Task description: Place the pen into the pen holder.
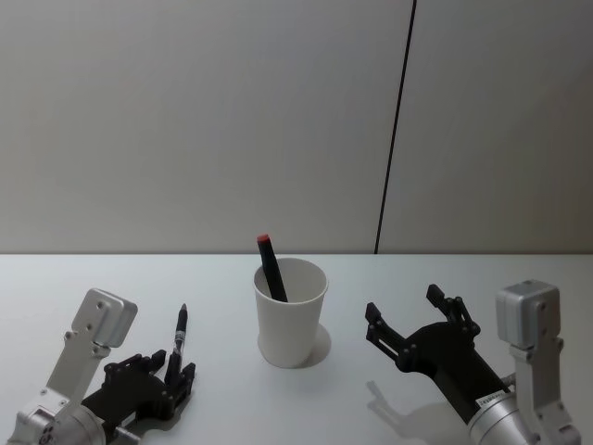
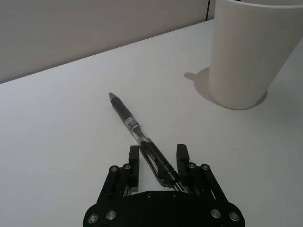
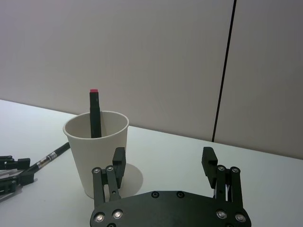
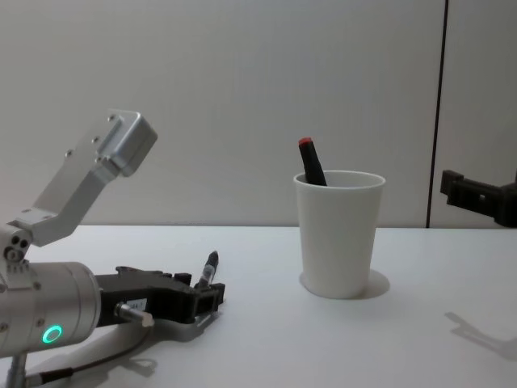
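Note:
The pen [image 1: 181, 331] [image 2: 135, 127] is black with a clear barrel. It lies on the white table left of the pen holder [image 1: 292, 315] [image 4: 339, 234], a plain white paper cup. My left gripper [image 1: 178, 366] [image 2: 158, 153] sits low at the table, open, its fingers on either side of the pen's rear end with a small gap each side. A black marker with a red end [image 1: 271, 269] [image 3: 94, 113] stands inside the cup. To the right of the cup my right gripper [image 1: 402, 304] [image 3: 164, 153] hangs above the table, open and holding nothing.
The white table [image 1: 93, 278] runs back to a plain grey wall with a dark vertical seam [image 1: 397, 130]. The right gripper casts a shadow [image 1: 389, 403] on the table beneath it.

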`<control>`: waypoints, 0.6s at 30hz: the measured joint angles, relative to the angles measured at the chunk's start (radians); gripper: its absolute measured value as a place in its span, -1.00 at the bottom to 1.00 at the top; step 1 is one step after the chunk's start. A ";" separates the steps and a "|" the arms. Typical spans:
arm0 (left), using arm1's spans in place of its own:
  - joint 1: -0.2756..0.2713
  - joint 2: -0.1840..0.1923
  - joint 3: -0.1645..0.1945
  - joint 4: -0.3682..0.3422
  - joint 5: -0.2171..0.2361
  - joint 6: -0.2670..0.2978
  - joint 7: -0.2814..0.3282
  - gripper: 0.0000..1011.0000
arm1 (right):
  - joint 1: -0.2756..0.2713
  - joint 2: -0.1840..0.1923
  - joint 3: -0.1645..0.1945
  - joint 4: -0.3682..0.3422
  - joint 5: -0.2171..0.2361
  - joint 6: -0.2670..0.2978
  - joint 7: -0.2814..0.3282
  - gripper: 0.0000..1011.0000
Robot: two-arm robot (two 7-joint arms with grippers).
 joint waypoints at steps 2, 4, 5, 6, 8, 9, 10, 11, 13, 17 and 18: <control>0.000 0.000 0.000 0.000 0.000 0.000 0.000 -0.05 | 0.000 0.000 0.000 0.000 0.000 0.000 0.000 0.98; 0.000 0.000 0.000 0.000 0.000 0.000 0.000 -0.07 | 0.000 0.000 0.000 0.000 0.000 0.000 0.000 0.98; 0.000 0.000 0.000 0.000 0.000 0.000 0.000 -0.09 | 0.000 0.000 0.000 0.000 0.000 0.000 0.000 0.98; 0.000 0.000 0.000 0.000 0.000 0.000 0.000 -0.10 | 0.000 0.000 0.000 0.000 0.000 0.000 0.000 0.98; 0.000 0.000 0.000 0.000 0.000 0.000 0.000 -0.14 | 0.000 0.000 0.000 0.000 0.000 0.000 0.000 0.98; 0.000 0.000 0.000 0.000 0.000 0.000 0.000 -0.15 | 0.000 0.000 0.000 0.000 0.000 0.000 0.000 0.98; 0.000 0.000 0.000 0.000 0.000 0.000 0.000 -0.16 | 0.000 0.000 0.000 0.000 0.000 0.000 0.000 0.98; 0.000 0.000 0.000 0.000 0.000 0.000 0.000 -0.18 | 0.000 0.000 0.000 0.000 0.000 0.000 0.000 0.98; 0.000 0.000 0.000 0.000 0.000 0.000 0.000 -0.20 | 0.000 0.000 0.000 0.000 0.000 0.000 0.000 0.98; 0.000 0.000 0.000 0.000 0.000 0.000 0.000 -0.25 | 0.000 0.000 0.000 0.000 0.000 0.000 0.000 0.98; 0.000 0.000 0.000 0.000 0.000 0.000 0.000 -0.25 | 0.000 0.000 0.000 0.000 0.000 0.000 0.000 0.98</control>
